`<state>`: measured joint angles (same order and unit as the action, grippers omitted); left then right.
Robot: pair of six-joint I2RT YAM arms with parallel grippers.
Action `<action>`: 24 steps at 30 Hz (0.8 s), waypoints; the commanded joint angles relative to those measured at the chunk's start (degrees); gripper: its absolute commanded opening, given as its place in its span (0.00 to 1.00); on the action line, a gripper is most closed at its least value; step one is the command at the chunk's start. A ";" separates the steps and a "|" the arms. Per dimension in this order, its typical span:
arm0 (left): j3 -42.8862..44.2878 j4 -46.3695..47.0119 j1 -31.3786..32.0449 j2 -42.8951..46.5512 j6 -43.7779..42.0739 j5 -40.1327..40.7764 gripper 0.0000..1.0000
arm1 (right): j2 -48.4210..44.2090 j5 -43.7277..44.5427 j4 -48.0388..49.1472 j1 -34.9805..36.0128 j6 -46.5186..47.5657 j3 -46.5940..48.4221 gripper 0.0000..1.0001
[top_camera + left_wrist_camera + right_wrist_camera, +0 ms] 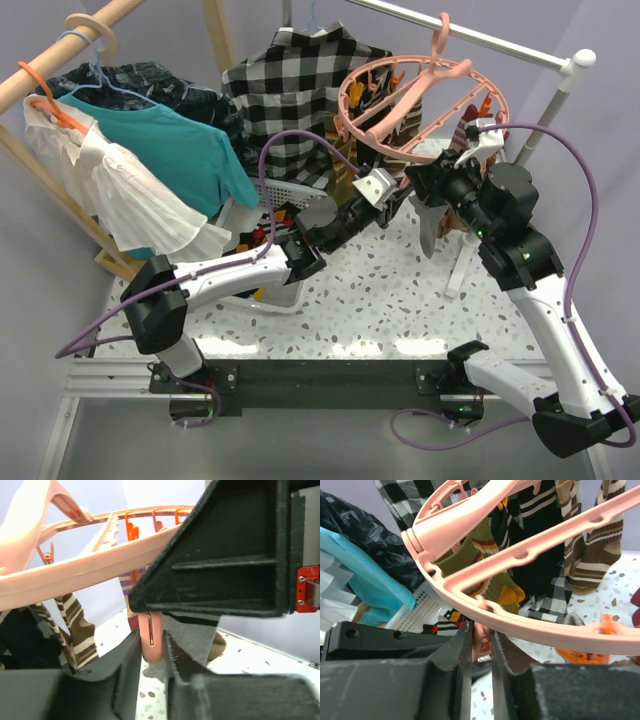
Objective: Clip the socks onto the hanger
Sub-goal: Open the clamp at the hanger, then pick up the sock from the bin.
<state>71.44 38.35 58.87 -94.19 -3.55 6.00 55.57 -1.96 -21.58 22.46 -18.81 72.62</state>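
Salmon-pink hanger (400,108): ring tilted, hook up.
Left pincer (152,647) and right pincer (481,645), below it, each clench an upright peg (150,630).

Right gripper (481,631) tight around a pink peg (482,647) under the hanger (545,629), olive sock (472,547) behind

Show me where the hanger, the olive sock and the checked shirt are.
hanger (395,100): top view, thick crossbar.
olive sock (475,547): right wrist view, ribbed leg.
checked shirt (275,90): top view, front.
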 commanded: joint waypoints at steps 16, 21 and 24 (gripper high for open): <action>-8.77 -22.24 -5.60 15.61 11.70 13.67 0.73 | -1.34 -0.24 4.27 0.30 0.61 -0.90 0.10; -11.67 -37.98 -11.49 16.85 15.68 16.58 0.72 | -1.25 -0.07 4.01 0.22 0.97 -1.16 0.10; -10.71 -47.90 -14.83 14.66 19.89 17.21 0.67 | -1.25 0.02 3.92 0.22 1.05 -1.43 0.10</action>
<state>60.95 5.98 47.24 -77.91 9.91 19.90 55.35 -2.46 -20.45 22.50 -18.79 71.64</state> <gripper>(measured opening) 0.686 0.172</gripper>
